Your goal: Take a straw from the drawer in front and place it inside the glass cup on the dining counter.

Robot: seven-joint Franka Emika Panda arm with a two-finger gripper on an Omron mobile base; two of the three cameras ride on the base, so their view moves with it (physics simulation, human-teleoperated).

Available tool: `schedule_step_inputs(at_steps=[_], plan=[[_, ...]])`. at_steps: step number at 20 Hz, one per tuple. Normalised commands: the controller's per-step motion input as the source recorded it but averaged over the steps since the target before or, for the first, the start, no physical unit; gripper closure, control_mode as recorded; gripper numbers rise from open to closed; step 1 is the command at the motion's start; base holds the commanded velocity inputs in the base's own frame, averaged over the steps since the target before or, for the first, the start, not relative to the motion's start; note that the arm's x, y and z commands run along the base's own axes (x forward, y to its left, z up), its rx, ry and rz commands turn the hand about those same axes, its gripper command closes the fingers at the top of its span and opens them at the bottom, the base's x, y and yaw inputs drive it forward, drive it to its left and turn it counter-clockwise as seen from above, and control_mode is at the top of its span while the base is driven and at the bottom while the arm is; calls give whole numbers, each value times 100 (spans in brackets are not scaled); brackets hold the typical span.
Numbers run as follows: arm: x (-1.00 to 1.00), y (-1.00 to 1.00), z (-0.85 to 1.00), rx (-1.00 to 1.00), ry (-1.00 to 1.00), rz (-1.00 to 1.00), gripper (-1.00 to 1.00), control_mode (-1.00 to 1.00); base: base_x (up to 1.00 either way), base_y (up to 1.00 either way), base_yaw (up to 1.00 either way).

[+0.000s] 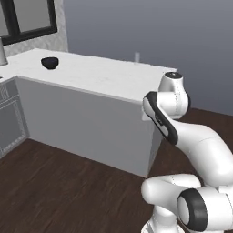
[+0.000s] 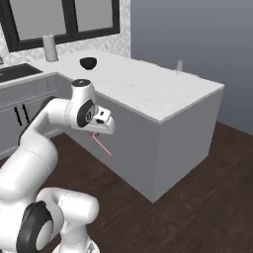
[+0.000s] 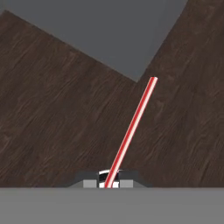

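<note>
Beside the dining worktop [image 2: 148, 94], over dark wood floor [image 3: 52, 122], the gripper [image 2: 99, 132] is closed on a red-and-white striped straw [image 3: 131, 129]. The glass cup [image 2: 179, 65] stands near the far edge. Lift above the rim and turn the straw upright first. The arm is folded low, hand pointing downward.

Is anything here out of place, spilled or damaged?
Nothing stands out. The gripper is shut on the straw, which juts out straight and whole. The cup and bowl stand upright on the counter.
</note>
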Motion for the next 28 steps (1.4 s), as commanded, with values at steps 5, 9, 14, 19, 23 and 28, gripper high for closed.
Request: schedule_step_inputs(at_steps=[5,9,14,19,23,28], plan=[[0,0,0,0,0,0,100,100,25,-100,13],[0,0,0,0,0,0,100,100,43,-100,21],[0,0,0,0,0,0,100,100,72,-100,25],[0,0,0,0,0,0,100,100,76,-98,32],[0,0,0,0,0,0,100,100,57,-98,36],[0,0,0,0,0,0,100,100,33,-100,36]])
